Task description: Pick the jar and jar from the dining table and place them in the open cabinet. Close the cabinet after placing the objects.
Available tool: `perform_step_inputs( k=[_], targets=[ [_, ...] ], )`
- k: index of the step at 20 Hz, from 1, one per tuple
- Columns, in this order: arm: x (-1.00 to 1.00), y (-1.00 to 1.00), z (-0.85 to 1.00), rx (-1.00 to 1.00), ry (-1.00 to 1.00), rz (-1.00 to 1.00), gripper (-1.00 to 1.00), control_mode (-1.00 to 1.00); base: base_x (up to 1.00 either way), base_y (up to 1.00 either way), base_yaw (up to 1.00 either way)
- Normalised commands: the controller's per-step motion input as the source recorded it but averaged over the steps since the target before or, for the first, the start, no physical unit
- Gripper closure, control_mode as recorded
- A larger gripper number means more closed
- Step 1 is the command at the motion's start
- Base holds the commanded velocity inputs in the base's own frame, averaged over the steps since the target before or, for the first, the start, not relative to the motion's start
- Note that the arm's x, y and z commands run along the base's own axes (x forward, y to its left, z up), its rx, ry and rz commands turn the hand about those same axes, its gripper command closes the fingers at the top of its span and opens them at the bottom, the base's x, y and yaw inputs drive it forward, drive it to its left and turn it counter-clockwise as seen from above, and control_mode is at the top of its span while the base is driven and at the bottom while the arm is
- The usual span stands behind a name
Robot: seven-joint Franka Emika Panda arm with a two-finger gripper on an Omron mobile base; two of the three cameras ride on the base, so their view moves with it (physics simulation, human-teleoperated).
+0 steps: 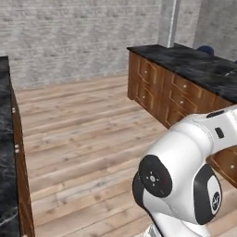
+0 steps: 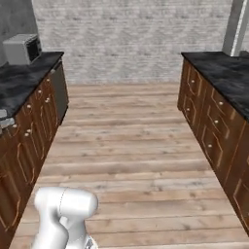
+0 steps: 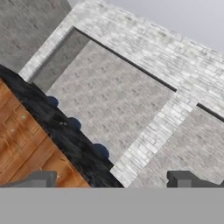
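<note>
Gripper [image 3: 113,179] stood wide open and empty, tips aimed past the dining table [image 3: 65,131] at a brick wall. No jar could be made out anywhere; dark blue rounded shapes [image 3: 99,151] beyond the table's far edge were too vague to name. Base views showed the same black marble slab over wooden drawers on the right [image 1: 194,69], top bare where visible but for a small pale item near the left view's right edge. Judgement: a jar that small is probably light, rigid, smooth-sided and a bit slippery, so grip mid-height across the body, jaws square to it.
</note>
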Motion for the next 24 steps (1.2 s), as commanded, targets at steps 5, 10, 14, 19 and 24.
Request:
perform_step_inputs(
  k=[5,10,14,19,24],
  targets=[
    [0.00,0.00,0.00,0.00,0.00,0.00,-1.00,1.00,0.95,0.00,-0.42],
    [0.00,0.00,0.00,0.00,0.00,0.00,-1.00,1.00,0.55,0.00,-0.57],
    [0.00,0.00,0.00,0.00,0.00,0.00,-1.00,1.00,0.45,0.00,-0.60],
    [0.00,0.00,0.00,0.00,0.00,0.00,-1.00,1.00,0.62,0.07,-0.54],
    [0.00,0.00,0.00,0.00,0.00,0.00,-1.00,1.00,0.75,0.25,-0.44]
  ],
)
